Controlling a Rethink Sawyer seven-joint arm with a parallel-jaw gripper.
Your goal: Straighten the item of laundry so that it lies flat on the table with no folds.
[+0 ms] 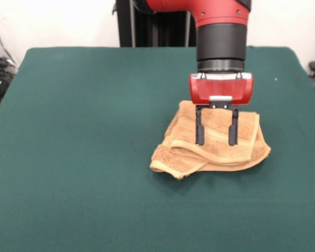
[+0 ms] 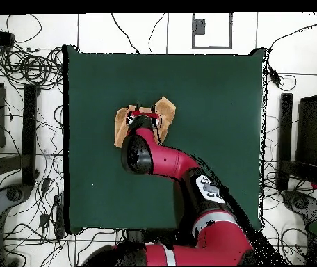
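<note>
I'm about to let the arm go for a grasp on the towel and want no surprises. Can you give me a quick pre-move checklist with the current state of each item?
1. Gripper open: ok, the two fingers stand apart.
2. Gripper over the towel: ok, both views show it above the cloth.
3. Fingers already touching the towel: cannot tell, the tips overlap it in the front view.
4. Towel flat: not ok, it lies bunched in stacked folds.
5. Room on the table to spread it: ok, green cover shows on all sides of the towel.
6. Graspable edge: ok, a folded hem faces the front camera; the white tag cannot be seen.
</note>
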